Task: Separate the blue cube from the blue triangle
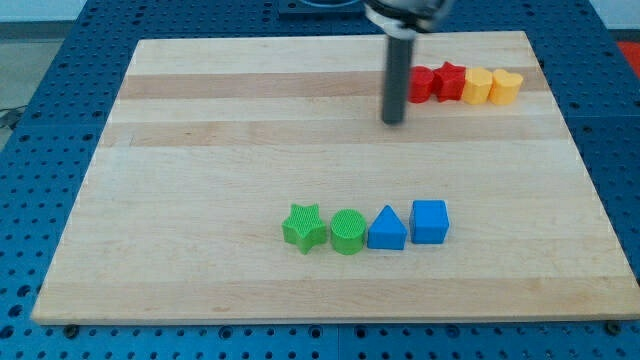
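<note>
No pincer here, just my tip [394,120] holding nothing, well behind the blue cube [429,221] touching the blue triangle's [387,230] right side.

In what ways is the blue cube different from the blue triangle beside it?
The blue cube shows a square face; the blue triangle narrows to a point at its top. The cube ends the bottom row on the view's right; the triangle stands between it and the green cylinder. Both are the same blue and lie close together, far from my tip.
</note>
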Robot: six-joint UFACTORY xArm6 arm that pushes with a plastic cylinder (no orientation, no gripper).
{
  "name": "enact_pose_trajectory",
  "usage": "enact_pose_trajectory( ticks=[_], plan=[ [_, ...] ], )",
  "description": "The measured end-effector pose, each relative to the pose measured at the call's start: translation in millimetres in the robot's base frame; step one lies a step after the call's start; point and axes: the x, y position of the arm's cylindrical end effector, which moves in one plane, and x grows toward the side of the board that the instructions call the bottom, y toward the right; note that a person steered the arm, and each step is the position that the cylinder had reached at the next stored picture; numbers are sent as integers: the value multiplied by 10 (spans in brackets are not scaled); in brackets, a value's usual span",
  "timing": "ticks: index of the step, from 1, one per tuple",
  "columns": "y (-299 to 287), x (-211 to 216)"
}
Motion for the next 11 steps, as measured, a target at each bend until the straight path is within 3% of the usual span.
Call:
enact_pose_trajectory(
  ticks=[1,2,3,4,5,6,7,9,10,11],
  plan=[
    [246,355],
    [262,355],
    [624,723],
    [624,761],
    [611,1369],
    [611,1473],
    [583,1952],
    [395,2033],
    [92,1846],
    [-271,1320]
  ],
)
